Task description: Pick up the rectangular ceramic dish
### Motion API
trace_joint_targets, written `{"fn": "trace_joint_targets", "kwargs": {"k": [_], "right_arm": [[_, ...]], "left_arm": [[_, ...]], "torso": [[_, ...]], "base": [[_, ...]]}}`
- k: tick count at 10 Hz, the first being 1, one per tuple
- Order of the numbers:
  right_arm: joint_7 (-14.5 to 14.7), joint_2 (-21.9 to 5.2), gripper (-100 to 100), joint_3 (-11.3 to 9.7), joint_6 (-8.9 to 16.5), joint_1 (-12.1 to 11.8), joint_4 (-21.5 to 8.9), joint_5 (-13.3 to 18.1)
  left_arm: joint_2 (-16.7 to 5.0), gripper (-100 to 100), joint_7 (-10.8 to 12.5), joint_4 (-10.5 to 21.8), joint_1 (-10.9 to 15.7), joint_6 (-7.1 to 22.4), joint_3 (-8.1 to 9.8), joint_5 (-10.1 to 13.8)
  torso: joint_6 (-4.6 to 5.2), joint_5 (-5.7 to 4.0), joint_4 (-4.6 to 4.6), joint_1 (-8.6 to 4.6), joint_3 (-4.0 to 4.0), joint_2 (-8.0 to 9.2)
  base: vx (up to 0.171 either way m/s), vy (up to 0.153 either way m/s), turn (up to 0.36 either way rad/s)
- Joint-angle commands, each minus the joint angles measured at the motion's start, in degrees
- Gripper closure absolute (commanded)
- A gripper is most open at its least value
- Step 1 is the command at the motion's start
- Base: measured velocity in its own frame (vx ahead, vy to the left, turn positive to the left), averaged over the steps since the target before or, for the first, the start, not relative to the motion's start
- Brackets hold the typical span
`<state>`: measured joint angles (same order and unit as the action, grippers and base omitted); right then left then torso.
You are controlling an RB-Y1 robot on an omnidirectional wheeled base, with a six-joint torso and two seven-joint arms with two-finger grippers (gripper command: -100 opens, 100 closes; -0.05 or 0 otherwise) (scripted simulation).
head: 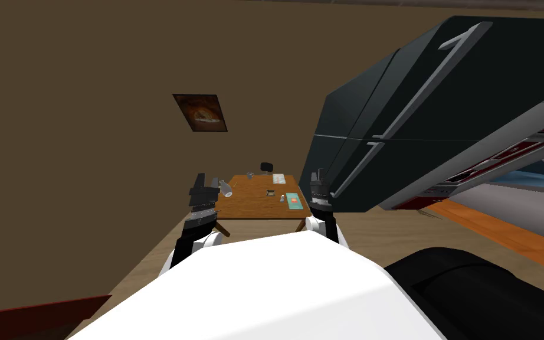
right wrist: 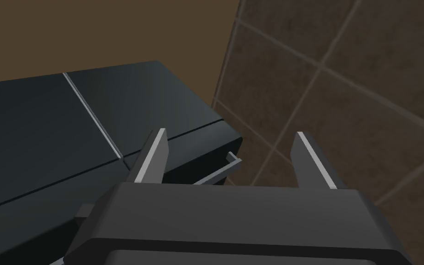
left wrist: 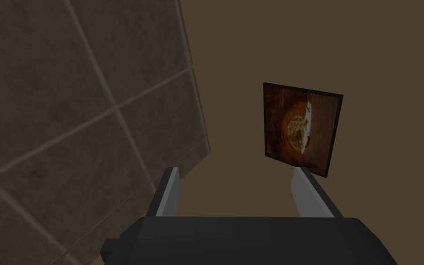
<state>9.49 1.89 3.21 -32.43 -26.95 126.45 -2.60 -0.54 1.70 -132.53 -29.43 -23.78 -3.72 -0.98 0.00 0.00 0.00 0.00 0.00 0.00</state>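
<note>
A small wooden table [head: 247,203] stands well ahead of me, past both grippers. On its right front part lies a flat teal rectangular dish [head: 292,200] with an orange patch on it. A paler rectangular piece [head: 278,177] lies at the table's far edge. My left gripper [head: 205,179] is raised before the table's left edge, open [left wrist: 237,191] and holding nothing. My right gripper [head: 318,177] is raised by the table's right edge, open [right wrist: 232,158] and holding nothing, with a dark fridge behind its fingers.
A tall dark fridge [head: 418,118] looms right of the table, close to my right gripper. A brown wall runs along the left. A white cup [head: 227,189] and small items sit on the table, a dark chair [head: 266,167] behind it. A counter [head: 501,171] is far right.
</note>
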Motion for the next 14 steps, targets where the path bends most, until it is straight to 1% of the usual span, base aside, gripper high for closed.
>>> {"fn": "trace_joint_targets", "kwargs": {"k": [1, 3, 5, 6, 8, 9, 11, 12, 13, 14], "right_arm": [[-0.2, -2.3, -100, -0.4, 0.3, -0.2, -0.7, 0.2], [-0.7, -5.8, -100, -1.2, 1.1, -0.6, -2.3, 0.6], [-1.2, -9.6, -100, -2.5, 2.2, -1.2, -4.7, 1.3], [-1.2, -10.5, -100, -2.5, 2.2, -1.2, -4.7, 1.3], [-1.8, -14.4, -100, -4.1, 3.6, -2.0, -7.7, 2.4], [-1.8, -15.2, -100, -4.1, 3.6, -2.0, -8.0, 2.4], [-2.2, -19.3, -100, -5.9, 5.2, -2.9, -11.3, 3.7], [-2.2, -20.1, -100, -5.9, 5.2, -2.9, -12.0, 3.7], [-2.4, -22.2, -100, -6.9, 6.1, -3.4, -13.5, 4.4], [-2.5, -23.9, -100, -7.9, 7.0, -3.9, -16.2, 5.3]], "left_arm": [[0.0, 0, 0.0, 0.0, 0.0, 0.0, 0.0, 0.0], [0.0, 0, 0.0, 0.0, 0.0, 0.0, 0.0, 0.0], [0.0, 0, 0.0, 0.0, 0.0, 0.0, -0.01, 0.0], [0.0, 0, 0.0, 0.0, 0.0, 0.0, -0.01, 0.0], [0.0, 0, 0.0, 0.0, 0.0, 0.0, -0.01, 0.0], [0.0, 0, 0.0, 0.0, 0.0, 0.0, -0.01, 0.0], [0.0, 0, 0.0, 0.0, 0.0, 0.0, -0.01, 0.0], [0.0, 0, 0.0, 0.0, 0.0, 0.0, -0.01, 0.0], [0.0, 0, 0.0, 0.0, 0.0, 0.0, -0.01, 0.0], [0.0, 0, 0.0, 0.0, 0.0, 0.0, -0.01, 0.0]], "torso": [[0.0, 0.0, 0.0, 0.0, 0.0, 0.0], [0.0, 0.03, 0.02, 0.13, 0.06, 0.11], [-0.02, 0.06, 0.03, 0.29, 0.09, 0.16], [-0.01, 0.08, 0.05, 0.39, 0.14, 0.25], [-0.01, 0.05, 0.04, 0.23, 0.1, 0.17], [-0.02, 0.06, 0.04, 0.28, 0.11, 0.2], [0.0, 0.06, 0.03, 0.28, 0.09, 0.15], [-0.02, 0.08, 0.04, 0.37, 0.11, 0.19], [0.01, 0.08, 0.04, 0.33, 0.1, 0.18], [-0.02, 0.07, 0.04, 0.31, 0.09, 0.16]], "base": [[-0.015, 0.021, 0.028], [-0.038, 0.052, 0.045], [-0.056, 0.098, 0.104], [-0.052, 0.067, 0.011], [-0.045, 0.072, 0.098], [-0.041, 0.071, 0.062], [-0.04, 0.094, 0.13], [-0.041, 0.093, 0.075], [-0.04, 0.09, 0.146], [-0.036, 0.125, 0.244]]}}
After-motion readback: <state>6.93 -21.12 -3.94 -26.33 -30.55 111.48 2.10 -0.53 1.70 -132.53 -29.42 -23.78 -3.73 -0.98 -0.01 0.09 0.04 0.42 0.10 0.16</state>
